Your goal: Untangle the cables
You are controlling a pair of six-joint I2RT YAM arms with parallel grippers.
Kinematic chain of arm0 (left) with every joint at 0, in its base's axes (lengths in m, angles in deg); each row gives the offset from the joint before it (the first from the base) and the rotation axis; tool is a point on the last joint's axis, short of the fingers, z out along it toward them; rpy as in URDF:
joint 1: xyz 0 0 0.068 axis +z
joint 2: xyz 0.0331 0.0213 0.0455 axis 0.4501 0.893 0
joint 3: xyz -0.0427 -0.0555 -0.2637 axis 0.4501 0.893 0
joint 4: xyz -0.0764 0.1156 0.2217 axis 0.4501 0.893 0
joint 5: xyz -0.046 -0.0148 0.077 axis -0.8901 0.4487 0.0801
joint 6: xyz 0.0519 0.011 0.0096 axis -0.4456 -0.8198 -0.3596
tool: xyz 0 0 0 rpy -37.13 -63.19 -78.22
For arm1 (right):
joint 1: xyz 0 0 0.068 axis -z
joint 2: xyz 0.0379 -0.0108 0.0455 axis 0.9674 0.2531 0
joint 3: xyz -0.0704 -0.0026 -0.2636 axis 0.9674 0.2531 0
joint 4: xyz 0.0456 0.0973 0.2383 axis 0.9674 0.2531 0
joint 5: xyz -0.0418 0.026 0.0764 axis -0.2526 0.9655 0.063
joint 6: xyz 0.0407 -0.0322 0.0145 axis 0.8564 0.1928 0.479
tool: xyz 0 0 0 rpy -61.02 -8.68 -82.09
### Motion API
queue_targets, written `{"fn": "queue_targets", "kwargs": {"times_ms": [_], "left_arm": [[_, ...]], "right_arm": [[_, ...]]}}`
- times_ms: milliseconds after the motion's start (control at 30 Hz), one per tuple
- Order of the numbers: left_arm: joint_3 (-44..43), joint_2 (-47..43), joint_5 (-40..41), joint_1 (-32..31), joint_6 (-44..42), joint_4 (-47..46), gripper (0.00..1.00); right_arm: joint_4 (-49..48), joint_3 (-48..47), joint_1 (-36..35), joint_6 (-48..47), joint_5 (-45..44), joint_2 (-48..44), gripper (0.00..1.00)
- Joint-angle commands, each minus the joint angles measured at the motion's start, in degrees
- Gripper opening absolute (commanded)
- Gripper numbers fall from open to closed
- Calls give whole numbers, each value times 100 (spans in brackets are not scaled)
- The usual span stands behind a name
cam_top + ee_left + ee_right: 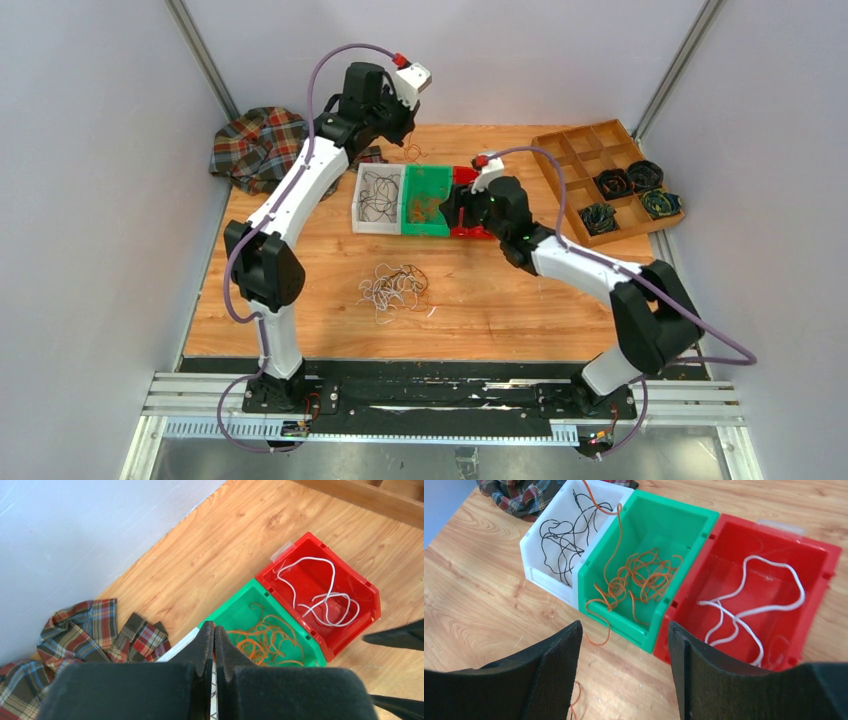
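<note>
The left arm is reaching toward the far side of the counter (500, 290), and its left hand (214, 640) is pressing its two fingers tight together above the far end of a row of three bins. From here it looks to be pinching one orange strand (618, 530), though the grip itself is hidden. That strand is rising out of the green bin (679, 504), crossing the corner of the white bin (544, 575) and climbing out of the right wrist's view.

The right hand (624, 630) is hovering over the near side of the green and red bins with its fingers spread wide, holding nothing.

The bins are sitting side by side, touching. Black cables (561, 535) are looping in the white bin. Orange cables (644, 577) are piling up in the green one, with an end or two trailing over its near rim onto the wood. A white cable (711, 603) is curling in the red bin (734, 540).

A loose tangle (395, 287) of mixed thin wires is lying on the bare counter nearer the arm bases, well apart from the bins. A plaid cloth (258, 145) is lying crumpled at the far left corner. A wooden tray (600, 150) at the far right is holding dark coils (625, 183) in several of its compartments.
</note>
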Motion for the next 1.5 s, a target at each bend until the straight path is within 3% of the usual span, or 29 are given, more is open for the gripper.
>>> {"fn": "queue_targets", "kwargs": {"times_ms": [0,300,533,767,933,1467], "left_arm": [[-207,45,2,-29,165,-617,0],[-1123,411,191,-25,146,-1010,0],[-498,330,32,-44,232,-1234,0],[1239,-67,-150,-172,292,-1538,0],[1882,-137,-207,-304,216,-1510,0],[1581,1189,345,-501,-333,-1650,1]], "right_arm": [[-402,688,131,245,-152,-761,62],[-572,1313,141,354,-264,-1592,54],[-612,1635,141,494,-229,-1694,52],[-512,1746,150,498,-276,-1840,50],[-477,1747,160,507,-280,-1860,49],[-55,1913,161,682,-213,-2400,47]]}}
